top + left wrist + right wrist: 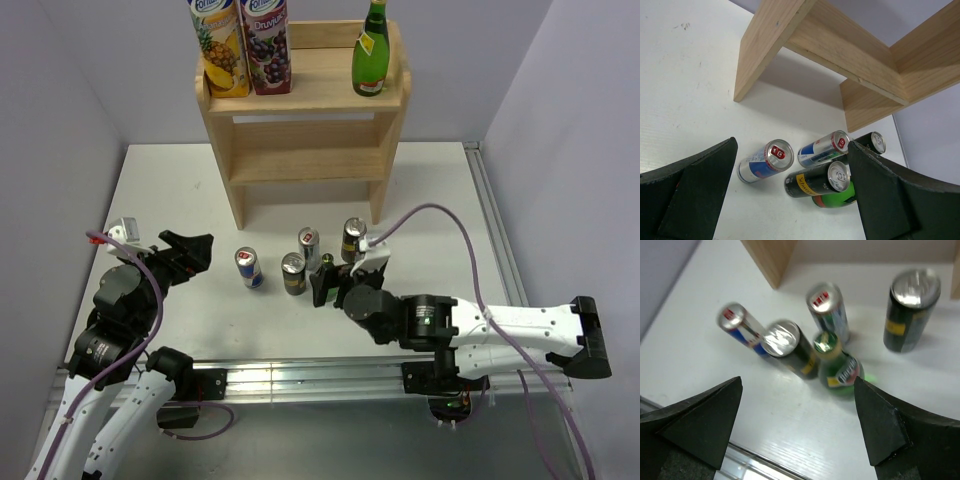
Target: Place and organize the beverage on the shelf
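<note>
Right hand (pixel 797 390) spread wide, small green bottle (pixel 837 367) on the worktop just ahead between its fingers, cans (pixel 790 347) crowding close. Best to drop straight and pinch the body without nudging neighbours. The shelf (pixel 300 160) waits beyond; left hand (pixel 792 145) open too.

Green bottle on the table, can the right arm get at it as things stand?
Probably yes: the right gripper is open just before the green bottle, but the black can stands close beside it, leaving little finger room.
</note>
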{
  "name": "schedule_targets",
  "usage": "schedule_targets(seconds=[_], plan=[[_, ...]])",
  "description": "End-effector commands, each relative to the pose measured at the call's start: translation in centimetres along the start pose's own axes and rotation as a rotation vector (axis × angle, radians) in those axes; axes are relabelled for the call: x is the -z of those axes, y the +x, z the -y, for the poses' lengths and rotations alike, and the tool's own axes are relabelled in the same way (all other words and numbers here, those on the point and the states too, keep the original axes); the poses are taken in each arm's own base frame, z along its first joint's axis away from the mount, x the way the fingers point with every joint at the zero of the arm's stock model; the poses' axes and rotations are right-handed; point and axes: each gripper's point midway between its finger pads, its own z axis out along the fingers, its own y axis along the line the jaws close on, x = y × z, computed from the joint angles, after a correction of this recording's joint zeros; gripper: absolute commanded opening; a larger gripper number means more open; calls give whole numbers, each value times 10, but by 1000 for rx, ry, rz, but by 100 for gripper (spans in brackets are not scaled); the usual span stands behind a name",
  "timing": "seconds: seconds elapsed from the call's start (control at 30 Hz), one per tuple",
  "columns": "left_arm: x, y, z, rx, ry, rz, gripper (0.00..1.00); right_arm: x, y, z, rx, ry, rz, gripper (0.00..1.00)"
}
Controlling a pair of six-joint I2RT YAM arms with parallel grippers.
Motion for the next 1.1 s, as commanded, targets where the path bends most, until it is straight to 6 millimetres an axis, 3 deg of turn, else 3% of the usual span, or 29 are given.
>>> schedule_targets(seconds=[0.0,0.03,0.33,0.5,0.67,0.77,1.07], plan=[[-1,-4,3,-5,12,17,99,-4,33,9,-180,3,-17,100],[-1,-4,3,-7,12,17,99,-7,54,19,-186,22,-40,100],[-1,-3,3,-6,11,16,99,-36,120,27,-134,79,-107,100],[-2,-3,3,-9,14,12,99,-54,126,34,-154,93,-89,100],[-2,-2,4,-10,19,6,99,-76,119,63,-182,146,-66,100],[-2,-1,5,-10,21,3,99,-85,116,70,-177,166,-52,100],[-1,-2,5,-10,24,8,99,-111,131,58,-169,170,-65,100]])
